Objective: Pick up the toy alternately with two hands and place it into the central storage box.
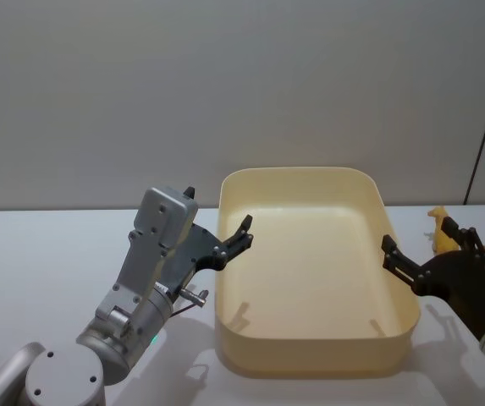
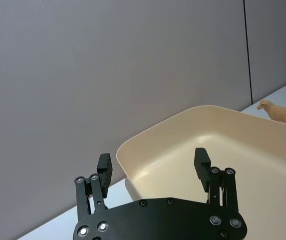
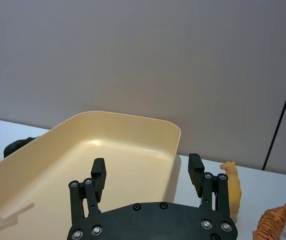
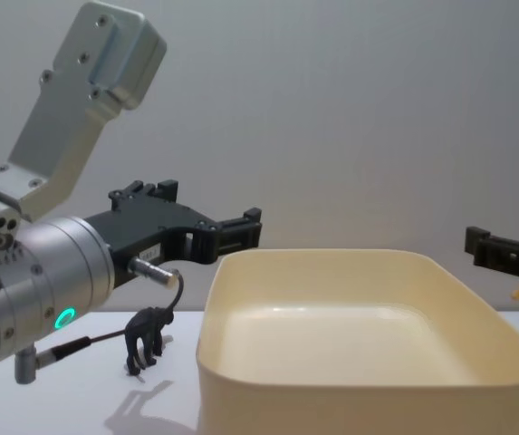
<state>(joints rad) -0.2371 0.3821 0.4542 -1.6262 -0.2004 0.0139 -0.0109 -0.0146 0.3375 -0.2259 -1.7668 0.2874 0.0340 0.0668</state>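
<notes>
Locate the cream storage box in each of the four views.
Head: storage box centre, between left gripper and right gripper.
Left wrist: storage box lower right, beyond left gripper's open fingers.
Right wrist: storage box left and centre, beyond right gripper's open fingers.
Chest: storage box lower centre to right.
Shared landmark: grey wall behind its far rim.

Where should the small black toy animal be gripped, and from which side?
Best take the black toy animal by its trunk, between front and hind legs, from above with the open left gripper. It stands upright on its legs left of the storage box, back uppermost and free.
</notes>
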